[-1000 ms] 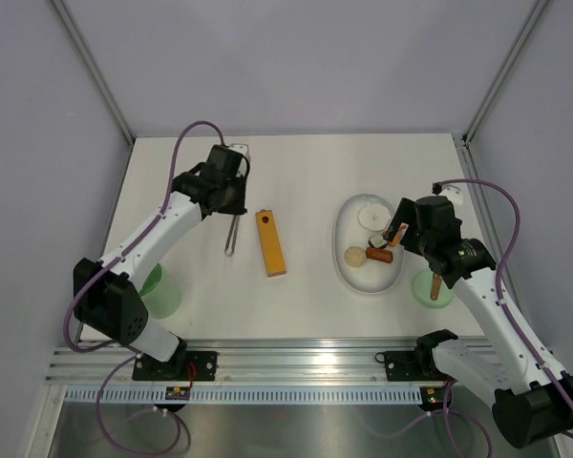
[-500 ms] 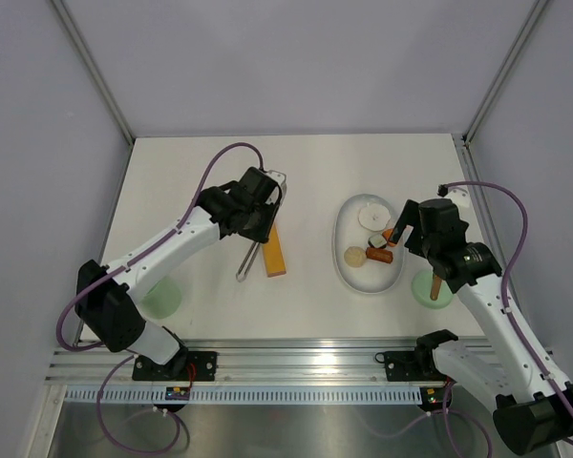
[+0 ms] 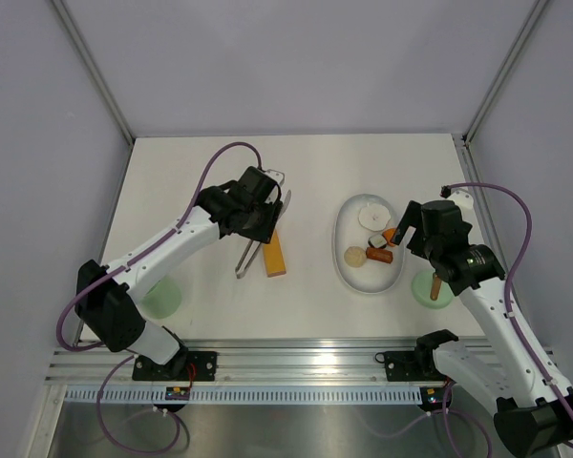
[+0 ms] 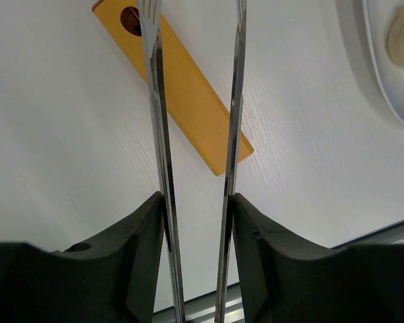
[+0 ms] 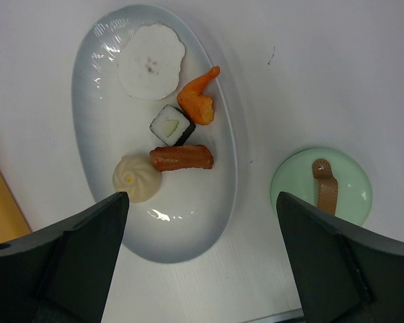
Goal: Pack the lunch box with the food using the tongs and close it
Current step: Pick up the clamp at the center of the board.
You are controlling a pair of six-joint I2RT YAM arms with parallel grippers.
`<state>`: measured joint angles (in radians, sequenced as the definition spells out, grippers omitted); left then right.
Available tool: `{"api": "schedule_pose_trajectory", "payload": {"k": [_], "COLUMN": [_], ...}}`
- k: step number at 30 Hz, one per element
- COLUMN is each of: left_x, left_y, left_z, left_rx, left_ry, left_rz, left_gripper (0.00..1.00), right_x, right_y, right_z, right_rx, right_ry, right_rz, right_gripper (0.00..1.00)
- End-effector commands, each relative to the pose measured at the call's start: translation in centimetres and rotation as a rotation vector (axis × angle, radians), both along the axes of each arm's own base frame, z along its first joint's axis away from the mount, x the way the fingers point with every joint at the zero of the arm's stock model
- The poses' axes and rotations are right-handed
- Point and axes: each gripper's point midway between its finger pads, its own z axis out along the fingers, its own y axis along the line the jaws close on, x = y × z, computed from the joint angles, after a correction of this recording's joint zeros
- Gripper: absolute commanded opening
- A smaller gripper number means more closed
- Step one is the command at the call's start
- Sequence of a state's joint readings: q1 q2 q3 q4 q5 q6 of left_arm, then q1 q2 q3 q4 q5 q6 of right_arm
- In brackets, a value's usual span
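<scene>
Clamped in left gripper (image 4: 196, 198), tongs (image 4: 155, 101), 2 arms pointing away over orange block (image 4: 195, 101). Well right of their tips, on white plate (image 5: 87, 81), food (image 5: 180, 157). Above that plate's right edge, right gripper (image 5: 200, 202), spread wide, empty.

The tongs (image 4: 156, 128) run off the top edge.

The tabletop (image 3: 315, 162) is a matte white rectangular panel; the wrist views show a faint linear grain. Plain pale lilac-grey panels enclose it: the back wall (image 3: 296, 57) at 12 o'clock, the left wall (image 3: 38, 143) at 9 o'clock, the right wall (image 3: 554, 114) at 3 o'clock. An aluminium left post (image 3: 91, 72) and right post (image 3: 501, 69) stand at the rear corners, at 11 and 1 o'clock. At 6 o'clock an aluminium rail (image 3: 306, 358) borders the tabletop, followed by a slotted strip (image 3: 296, 393) and a grey metal sheet (image 3: 315, 429). Lighting is even and diffuse; shadows are soft.
</scene>
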<state>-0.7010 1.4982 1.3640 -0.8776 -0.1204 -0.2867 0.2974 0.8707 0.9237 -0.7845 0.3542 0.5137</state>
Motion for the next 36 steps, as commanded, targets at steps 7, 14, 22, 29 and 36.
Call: {"api": "schedule_pose_trajectory", "payload": {"k": [7,14,22,29,36], "left_x": [0.9,1.0,1.2,1.2,1.9], "left_y": [-0.6,-0.6,-0.3,0.7,2.4], "left_z": [2.3,2.4,3.0,3.8,4.8], "left_rx": [-0.059,-0.061,-0.061,-0.041,-0.060], "left_ry": [-0.072,-0.074,-0.098,-0.135,-0.159], "left_rz": [0.012,0.017,0.027,0.049,0.093], "left_gripper": [0.47,0.47,0.47,0.47,0.46], "right_x": [0.2,0.2,0.2,0.2,0.1], "right_y": [-0.5,-0.3,-0.2,-0.1,-0.1], "right_z": [1.6,1.4,1.2,1.1,1.1], "right_rx": [0.006,0.008,0.012,0.014,0.013], "right_ry": [-0.047,-0.041,-0.038,-0.035,-0.037], "right_rz": [-0.032,-0.026,-0.022,-0.016,-0.015], "right_gripper": [0.99,1.00,0.99,1.00,0.99]}}
